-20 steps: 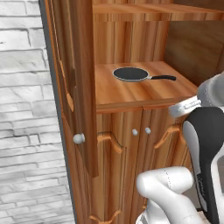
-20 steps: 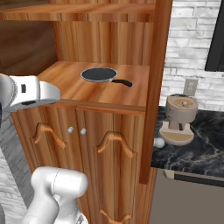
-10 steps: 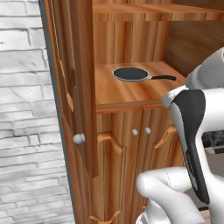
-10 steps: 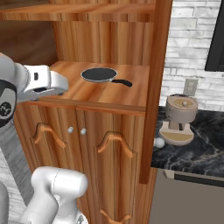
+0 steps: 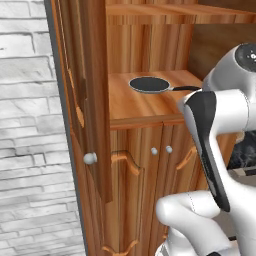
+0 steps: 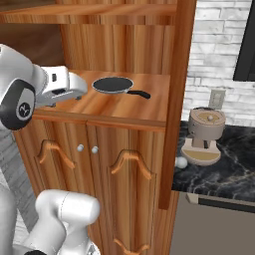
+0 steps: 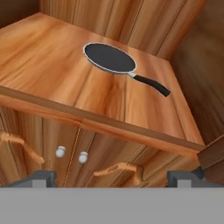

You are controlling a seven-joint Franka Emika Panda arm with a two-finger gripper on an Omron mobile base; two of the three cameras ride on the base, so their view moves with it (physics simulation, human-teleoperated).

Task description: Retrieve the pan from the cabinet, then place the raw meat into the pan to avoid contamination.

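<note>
On the open middle shelf (image 6: 134, 107) of the cabinet (image 6: 177, 74) the pan (image 6: 113, 85) is seen lying flat, black inside with a thin light rim, its dark handle (image 7: 151, 85) pointed toward the cabinet's right side wall. The pan is set toward the back of the shelf, with bare wood left all around it. In the hand view the tool (image 7: 111, 178) is shown released, its two finger tips (image 7: 41, 178) spread wide apart at the bottom edge, with nothing held between them; it is kept in front of the shelf's front lip, well apart from the pan. Below the shelf, two closed lower doors with small round silver knobs (image 6: 80, 148) are seen. In the right base view a coffee machine (image 6: 204, 135) is placed on a dark marbled surface (image 6: 234, 164) just beside the cabinet. An opened cabinet door (image 5: 92, 100) is seen at the left in the left base view.
</note>
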